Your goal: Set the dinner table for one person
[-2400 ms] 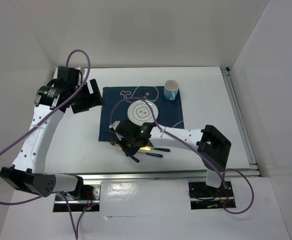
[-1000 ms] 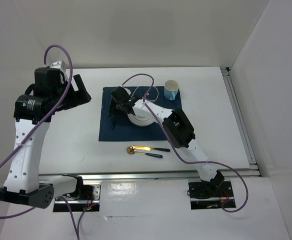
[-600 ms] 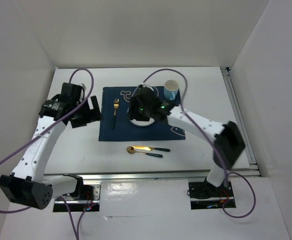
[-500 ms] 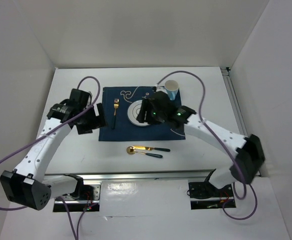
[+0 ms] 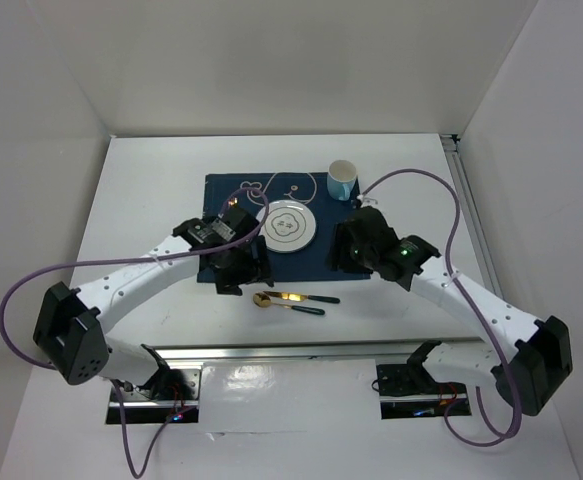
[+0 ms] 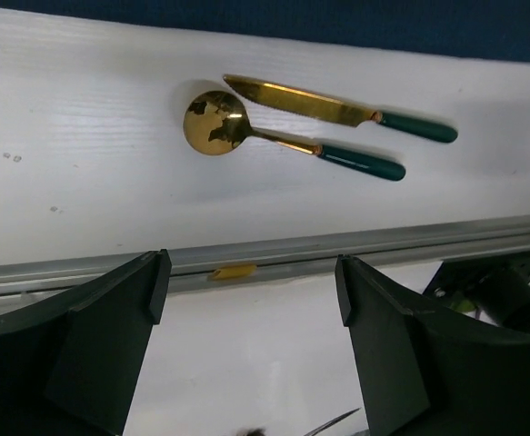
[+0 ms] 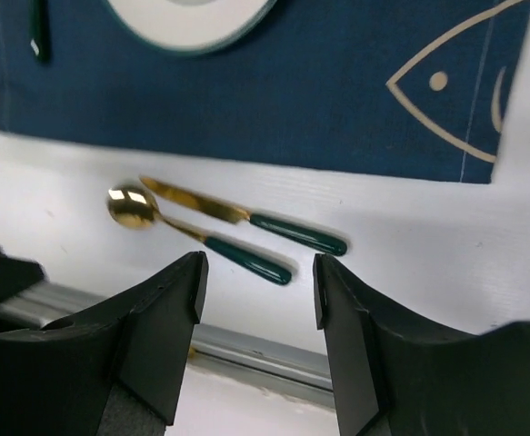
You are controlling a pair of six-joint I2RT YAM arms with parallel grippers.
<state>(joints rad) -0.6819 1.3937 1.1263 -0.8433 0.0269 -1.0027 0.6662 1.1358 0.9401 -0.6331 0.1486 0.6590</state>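
fork [image 7: 35, 27] now on the placemat [image 7: 292, 100]; left gripper [image 6: 251, 272] and right gripper [image 7: 255, 272], both open and empty, have swung to the knife [image 6: 337, 107] and spoon [image 6: 292, 145] beside it, likely next.

a lab: white booth walls [image 5: 271, 70] enclose the dinner table [image 5: 151, 190].

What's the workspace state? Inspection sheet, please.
Surface: white dinner table, navy placemat flat on it.
Job's things: plate and cup on placemat; knife and spoon side by side on bare table, nearer than the placemat.
Clutter: nothing seen.
Grippers: left gripper and right gripper open, holding nothing.
Cables: purple cable loops off each arm.
Surroundings: white walls; metal rail at near edge.
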